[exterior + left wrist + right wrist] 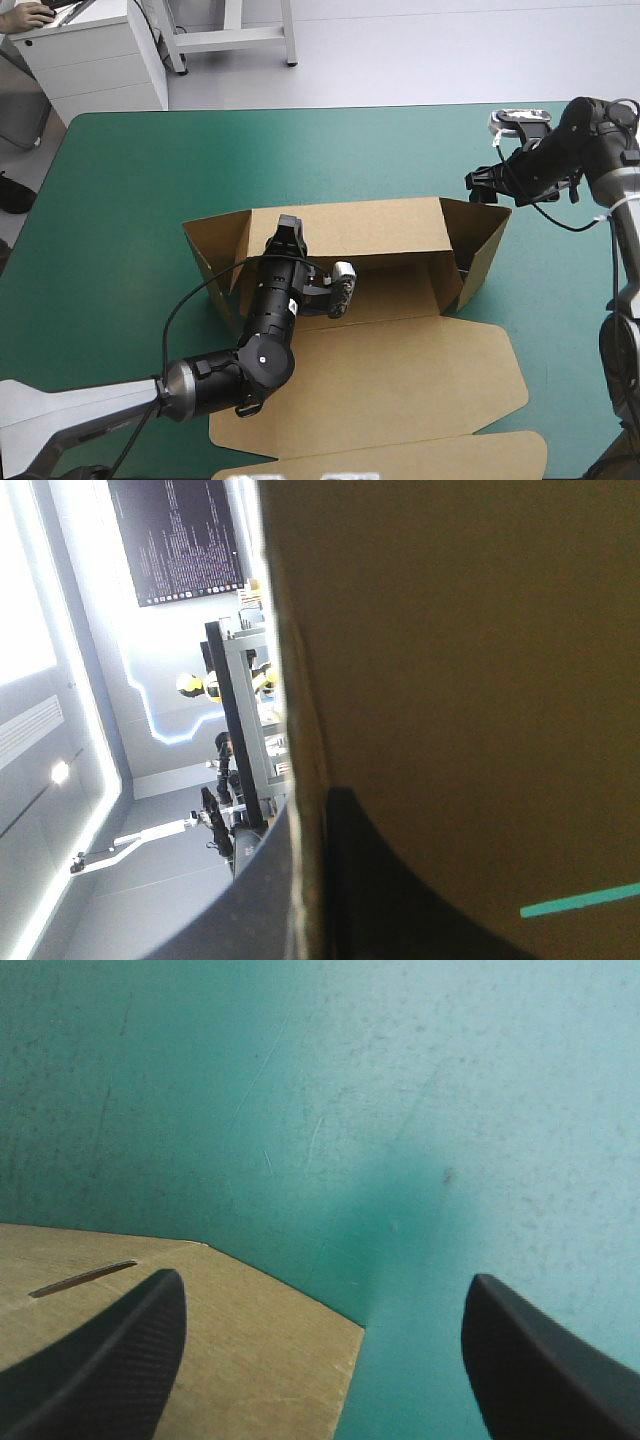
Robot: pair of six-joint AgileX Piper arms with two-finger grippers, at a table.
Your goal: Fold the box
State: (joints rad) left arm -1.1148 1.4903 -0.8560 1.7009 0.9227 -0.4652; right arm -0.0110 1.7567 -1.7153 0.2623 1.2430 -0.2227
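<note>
Item: box (380, 225), brown, set mid-surface (130, 180), long axis running left to right; back wall raised, both end walls splayed outward, lid laid flat toward the near edge. The left claw (288, 230) is pinched on the back wall's top edge, near its left end. The right claw (320, 1340) is spread, held just beyond the right end wall's far corner. That wall is judged the right arm's to tuck.

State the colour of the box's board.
The box is plain brown, shown best in the high view.
</note>
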